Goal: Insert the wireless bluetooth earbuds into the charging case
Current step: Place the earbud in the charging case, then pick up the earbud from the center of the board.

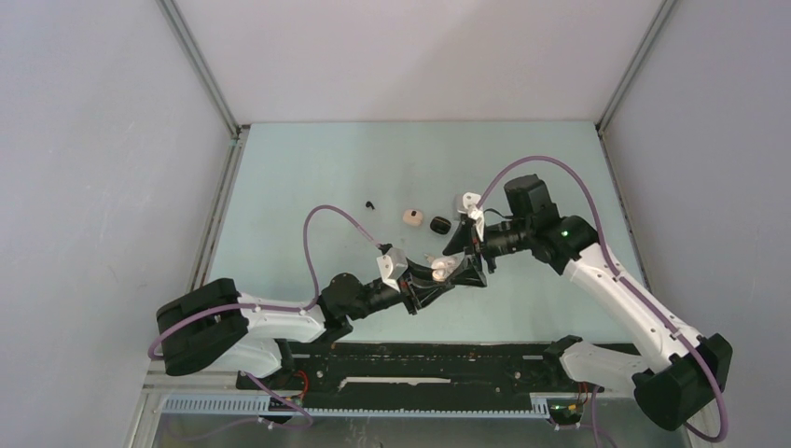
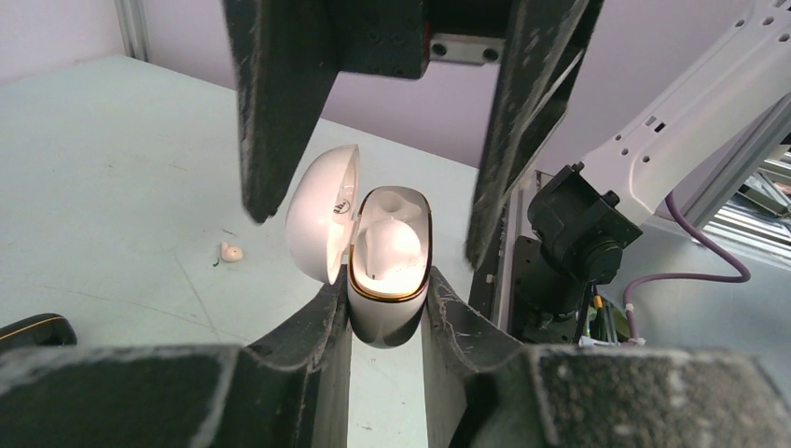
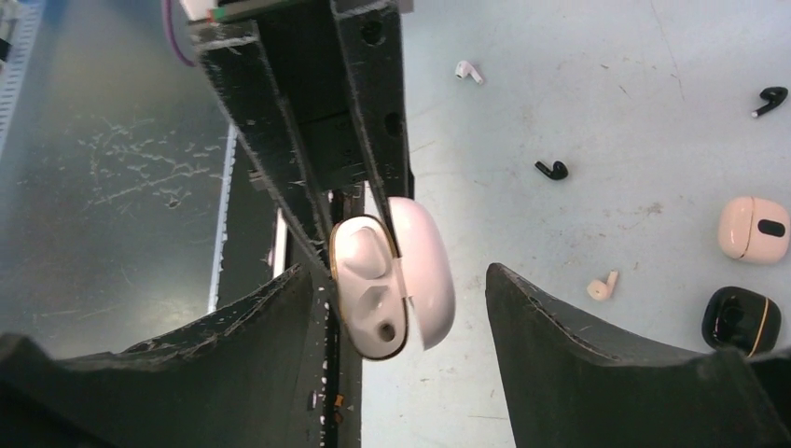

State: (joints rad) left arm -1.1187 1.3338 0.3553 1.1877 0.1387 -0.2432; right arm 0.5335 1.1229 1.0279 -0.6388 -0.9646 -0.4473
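Note:
My left gripper (image 2: 384, 289) is shut on the lower body of a white charging case (image 2: 390, 271) and holds it above the table with the lid (image 2: 322, 224) swung open. In the right wrist view a white earbud (image 3: 359, 250) seems seated in one socket of the case (image 3: 373, 289), and the other socket (image 3: 387, 329) is a bare hole. My right gripper (image 3: 399, 273) is open, with nothing in it, and its jaws stand on either side of the case. Loose earbuds lie on the table: a white one (image 3: 469, 71), two black ones (image 3: 552, 170) (image 3: 770, 97) and a beige one (image 3: 603, 286).
A closed pink case (image 3: 754, 229) and a black case (image 3: 742, 320) sit on the table beyond the grippers, seen from above as the pink case (image 1: 412, 217) and the black case (image 1: 440, 224). The two arms meet mid-table, and their fingers (image 2: 522, 121) are close together.

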